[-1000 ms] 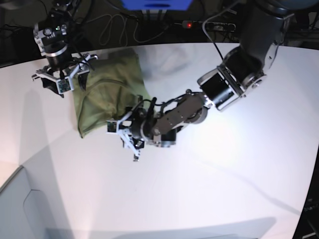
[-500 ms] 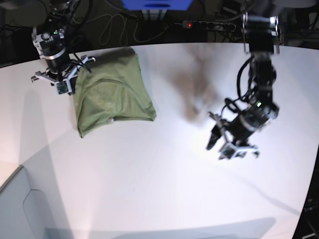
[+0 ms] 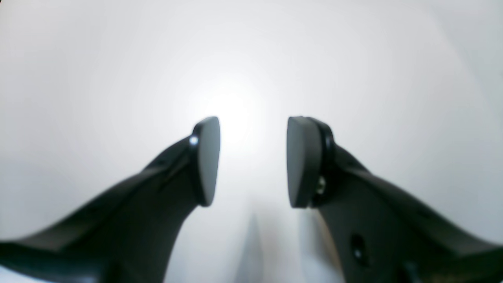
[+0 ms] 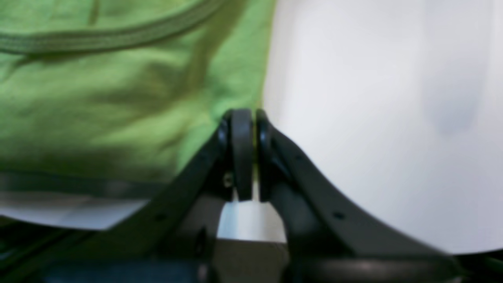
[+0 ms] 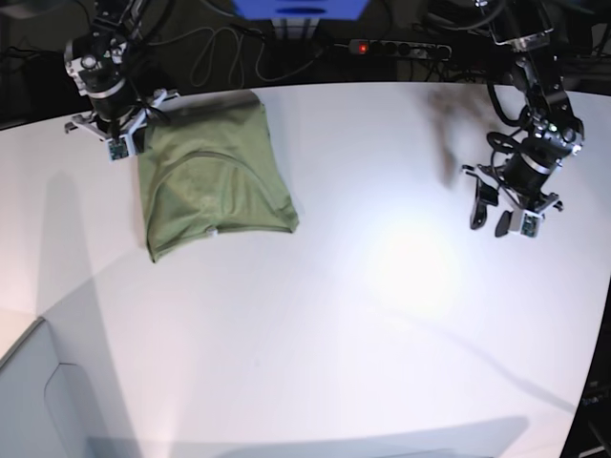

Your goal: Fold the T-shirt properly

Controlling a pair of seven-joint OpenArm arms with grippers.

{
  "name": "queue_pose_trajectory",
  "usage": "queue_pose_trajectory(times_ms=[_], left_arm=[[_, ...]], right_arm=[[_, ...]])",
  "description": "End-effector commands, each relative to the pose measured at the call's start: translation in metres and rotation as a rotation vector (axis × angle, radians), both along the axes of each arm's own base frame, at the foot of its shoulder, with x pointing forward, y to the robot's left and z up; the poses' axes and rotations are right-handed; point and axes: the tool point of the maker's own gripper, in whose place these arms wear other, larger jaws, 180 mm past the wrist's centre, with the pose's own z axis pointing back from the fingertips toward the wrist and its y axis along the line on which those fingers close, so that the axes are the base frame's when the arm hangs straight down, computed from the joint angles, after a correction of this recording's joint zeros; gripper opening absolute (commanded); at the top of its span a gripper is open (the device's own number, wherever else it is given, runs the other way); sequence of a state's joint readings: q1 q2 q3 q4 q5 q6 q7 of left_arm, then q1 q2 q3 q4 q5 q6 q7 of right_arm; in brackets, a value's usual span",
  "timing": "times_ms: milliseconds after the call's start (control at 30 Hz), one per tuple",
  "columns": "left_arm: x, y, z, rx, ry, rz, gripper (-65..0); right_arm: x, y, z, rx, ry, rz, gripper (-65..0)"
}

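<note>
The olive-green T-shirt (image 5: 210,176) lies folded in a rough rectangle at the table's far left. It fills the upper left of the right wrist view (image 4: 118,98), with a hem seam across the top. My right gripper (image 5: 124,134) hovers at the shirt's far-left corner. Its jaws are pressed together (image 4: 249,153) right at the cloth's edge, with a thin strip of cloth visible between them. My left gripper (image 5: 489,219) is far from the shirt, over bare table at the right. It is open and empty (image 3: 253,161).
The white table (image 5: 334,334) curves off at the front left. A power strip with a red light (image 5: 401,48), cables and a blue object (image 5: 301,8) lie beyond the far edge.
My left arm has swung from the shirt's near-right corner to the right side of the table. My right gripper has moved slightly back to the shirt's far-left corner and closed.
</note>
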State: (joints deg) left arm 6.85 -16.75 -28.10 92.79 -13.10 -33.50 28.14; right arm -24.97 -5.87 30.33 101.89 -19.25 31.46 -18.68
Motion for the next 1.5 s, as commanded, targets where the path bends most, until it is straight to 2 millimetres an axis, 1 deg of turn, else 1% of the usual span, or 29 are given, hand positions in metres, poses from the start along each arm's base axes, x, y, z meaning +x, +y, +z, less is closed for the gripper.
queue_pose_trajectory(times_ms=[0, 67, 133, 200, 267, 367, 500, 533, 567, 667, 733, 800, 867, 933, 1000, 1067, 1133, 1200, 1233, 1300, 1367, 1400, 1467], left_arm=[[0.007, 0.004, 0.019, 0.002, -0.064, -0.002, -38.6], [0.001, 0.009, 0.016, 0.002, -0.054, 0.014, -38.7], [-0.001, 0.012, 0.015, 0.004, -0.051, 0.021, -38.7], [-0.002, 0.012, 0.014, 0.006, -0.048, 0.021, -38.7], [-0.003, 0.013, 0.014, 0.007, -0.045, 0.021, -38.7], [-0.011, 0.013, 0.006, 0.009, -0.019, 0.020, -38.7], [-0.014, 0.013, 0.005, 0.005, -0.015, 0.027, -38.7], [-0.018, 0.018, 0.003, 0.006, -0.009, 0.041, -38.7], [-0.021, 0.022, 0.004, 0.012, -0.009, 0.051, -38.7], [-0.028, 0.021, 0.007, 0.018, -0.013, 0.055, -38.7], [-0.033, 0.016, 0.007, 0.010, -0.012, 0.051, -38.7], [-0.040, 0.011, 0.008, 0.002, -0.009, 0.040, -38.7], [-0.050, 0.004, 0.008, -0.012, 0.000, 0.029, -38.7], [-0.059, -0.001, 0.008, -0.017, 0.007, 0.018, -38.7], [-0.071, -0.004, 0.004, -0.013, 0.035, 0.009, -38.7], [-0.080, -0.009, 0.004, -0.026, 0.044, 0.000, -38.7], [-0.090, -0.012, 0.003, -0.051, 0.057, 0.001, -38.7], [-0.100, -0.008, 0.007, -0.082, 0.052, 0.035, -38.7], [-0.107, -0.007, 0.007, -0.100, 0.053, 0.056, -38.7], [-0.119, -0.003, 0.009, -0.115, 0.055, 0.091, -39.7], [-0.131, -0.002, 0.008, -0.125, 0.071, 0.114, -44.6], [-0.137, -0.004, 0.006, -0.134, 0.082, 0.120, -48.0], [-0.151, -0.005, 0.000, -0.141, 0.118, 0.138, -56.5]], right_arm=[[-0.002, 0.001, 0.001, 0.010, -0.011, 0.010, -64.9], [-0.008, 0.002, -0.005, 0.023, 0.004, 0.003, -64.9], [-0.011, 0.001, -0.009, 0.027, 0.015, 0.003, -64.9], [-0.016, 0.001, -0.011, 0.027, 0.027, 0.001, -64.9], [-0.017, 0.000, -0.008, 0.020, 0.022, 0.004, -64.9], [-0.013, 0.001, 0.014, -0.004, -0.042, 0.016, -64.9], [-0.003, 0.016, 0.055, 0.052, -0.182, 0.022, -64.9], [0.000, 0.021, 0.062, 0.062, -0.202, 0.033, -64.9], [0.004, 0.031, 0.066, 0.077, -0.216, 0.056, -64.9], [0.003, 0.058, 0.063, 0.128, -0.206, 0.113, -64.9], [0.001, 0.081, 0.061, 0.175, -0.198, 0.159, -64.9], [-0.002, 0.105, 0.056, 0.225, -0.183, 0.203, -64.9], [-0.006, 0.123, 0.051, 0.266, -0.162, 0.236, -64.9], [-0.011, 0.135, 0.039, 0.302, -0.130, 0.251, -64.9], [-0.018, 0.144, 0.028, 0.330, -0.095, 0.259, -64.9], [-0.022, 0.149, 0.020, 0.346, -0.071, 0.265, -64.9], [-0.022, 0.152, 0.021, 0.358, -0.084, 0.271, -64.9], [-0.018, 0.150, 0.034, 0.364, -0.145, 0.268, -64.9], [-0.019, 0.150, 0.043, 0.370, -0.175, 0.267, -64.9], [-0.019, 0.148, 0.067, 0.372, -0.251, 0.271, -64.9], [-0.022, 0.145, 0.084, 0.361, -0.295, 0.273, -64.9], [-0.024, 0.139, 0.089, 0.343, -0.302, 0.266, -64.9], [-0.031, 0.126, 0.092, 0.309, -0.292, 0.243, -64.9]])
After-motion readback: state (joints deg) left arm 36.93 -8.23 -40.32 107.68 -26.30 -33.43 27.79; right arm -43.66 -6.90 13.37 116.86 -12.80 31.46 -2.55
